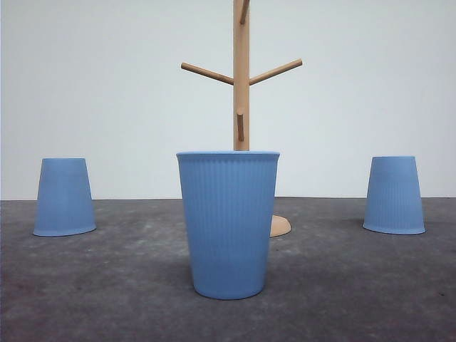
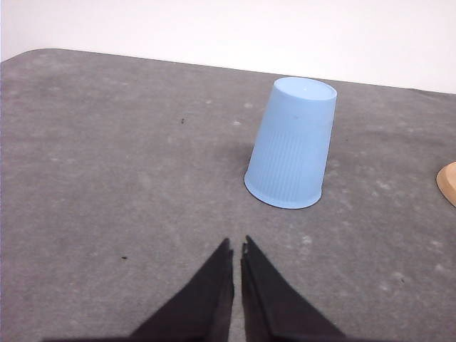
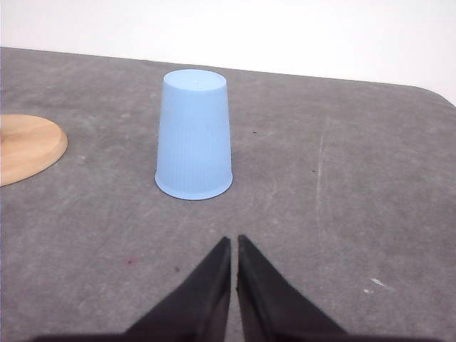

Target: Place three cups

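Left claw [image 2: 237,246] closed, fingertips nearly touching, holding nothing, hovering over bare grey table [image 2: 107,178]. Just ahead of it, apart from the tips, left cup [image 2: 292,146], upside down, wide rim flat on the table, closed base upward. At the edge of that wrist view, a sliver of wooden stand base [image 2: 449,184].

Right claw [image 3: 234,246] likewise closed and empty, pointed toward right cup [image 3: 194,135], also upside down, rim on the table, apart from the tips. Round wooden base off to one side of it, not touching.

From the front: middle cup [image 1: 229,221] standing upright, mouth open upward, nearest the camera, directly before the peg stand [image 1: 241,78]. Other two cups well apart to either side and further back, both inverted.

Probably light, thin-walled, and somewhat springy; likely to slide or tip at a nudge, and to buckle if squeezed hard near the open rim. Fine ribbing likely helpful against slip. Best hold, by judgement: across the ribbed wall near the closed base, where stiffest, with the claw opened first and closed gently. Pegs apparently meant for hanging, though final placement not certain from here.
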`<state>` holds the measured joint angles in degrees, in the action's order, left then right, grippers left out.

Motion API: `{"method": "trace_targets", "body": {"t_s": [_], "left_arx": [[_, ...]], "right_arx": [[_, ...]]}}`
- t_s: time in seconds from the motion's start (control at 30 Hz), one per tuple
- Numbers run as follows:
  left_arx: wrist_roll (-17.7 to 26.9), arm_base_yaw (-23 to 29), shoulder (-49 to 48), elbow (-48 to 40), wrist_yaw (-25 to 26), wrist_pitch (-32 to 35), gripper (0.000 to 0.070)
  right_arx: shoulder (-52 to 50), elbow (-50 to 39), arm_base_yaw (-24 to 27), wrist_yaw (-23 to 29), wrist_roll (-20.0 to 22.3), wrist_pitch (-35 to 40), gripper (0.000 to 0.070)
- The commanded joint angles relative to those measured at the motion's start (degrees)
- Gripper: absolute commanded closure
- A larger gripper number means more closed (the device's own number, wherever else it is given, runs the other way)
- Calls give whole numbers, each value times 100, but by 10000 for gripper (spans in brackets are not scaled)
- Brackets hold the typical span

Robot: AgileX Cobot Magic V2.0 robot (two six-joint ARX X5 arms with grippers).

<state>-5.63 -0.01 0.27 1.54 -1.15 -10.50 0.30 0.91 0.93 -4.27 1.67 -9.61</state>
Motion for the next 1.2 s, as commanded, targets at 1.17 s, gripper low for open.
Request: {"method": "trace_targets", "body": {"t_s": [1.17], "left_arx": [[20,-4,-4,-81,4,-24,700]], "right_arx": [[-9,-22,7,-20,-127,74,684]]}}
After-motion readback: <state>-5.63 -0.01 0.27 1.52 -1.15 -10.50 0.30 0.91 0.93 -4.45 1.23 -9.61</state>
